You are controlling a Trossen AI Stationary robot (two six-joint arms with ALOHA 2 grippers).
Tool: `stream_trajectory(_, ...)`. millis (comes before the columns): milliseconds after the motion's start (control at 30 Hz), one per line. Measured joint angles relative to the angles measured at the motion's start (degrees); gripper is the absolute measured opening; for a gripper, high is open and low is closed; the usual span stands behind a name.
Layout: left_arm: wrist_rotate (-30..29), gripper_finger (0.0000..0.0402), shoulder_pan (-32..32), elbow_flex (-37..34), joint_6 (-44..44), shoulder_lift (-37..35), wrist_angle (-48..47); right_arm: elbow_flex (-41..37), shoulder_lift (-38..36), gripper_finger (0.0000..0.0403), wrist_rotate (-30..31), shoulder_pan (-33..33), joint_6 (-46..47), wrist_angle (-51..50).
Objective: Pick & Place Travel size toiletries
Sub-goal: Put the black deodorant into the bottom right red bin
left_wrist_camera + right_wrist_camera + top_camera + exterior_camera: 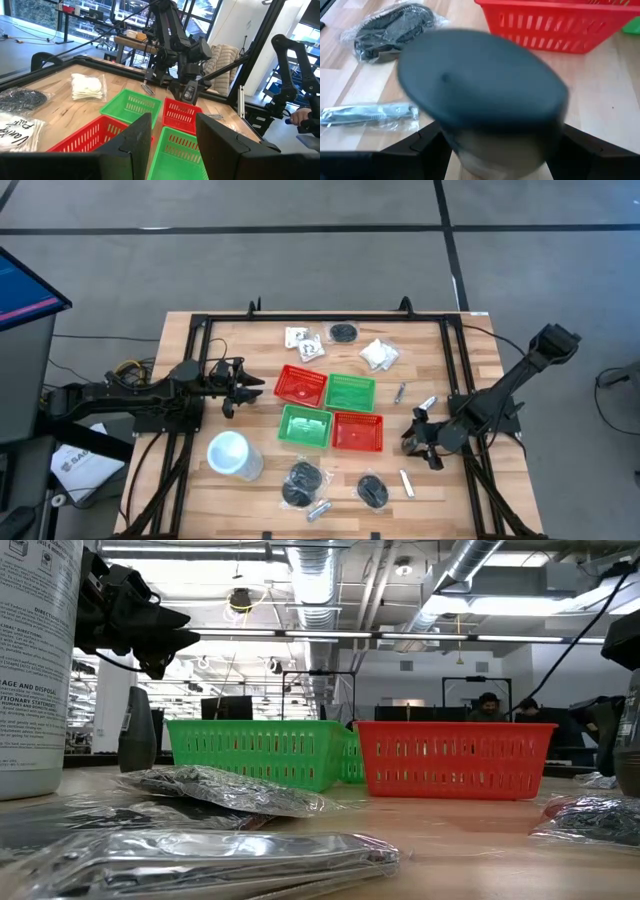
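Toiletries lie scattered round your four baskets [330,409] on the table [452,500].
Your right end effector [422,438], centre right, grips a dark-capped bottle [482,95]; your left end effector [236,388], centre left, hangs open, empty.

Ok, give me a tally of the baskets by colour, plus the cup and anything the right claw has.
Red baskets: 2
Green baskets: 2
White cup: 1
Dark-capped bottle, between the fingers of the right claw: 1
Total: 6
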Motion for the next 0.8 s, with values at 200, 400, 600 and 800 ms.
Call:
stream_trajectory(200,0.0,0.0145,0.0,0.0,0.0,0.0,0.0,0.0,3.7,0.0247,0.9,0.0,0.0,2.4)
stream_trajectory(400,0.0,0.0145,0.0,0.0,0.0,0.0,0.0,0.0,5.9,0.0196,0.9,0.0,0.0,4.6)
stream_trajectory(600,0.0,0.0145,0.0,0.0,0.0,0.0,0.0,0.0,6.1,0.0196,0.9,0.0,-0.2,5.7)
stream_trajectory(800,0.0,0.0145,0.0,0.0,0.0,0.0,0.0,0.5,6.1,0.0196,0.9,-0.3,0.0,5.8)
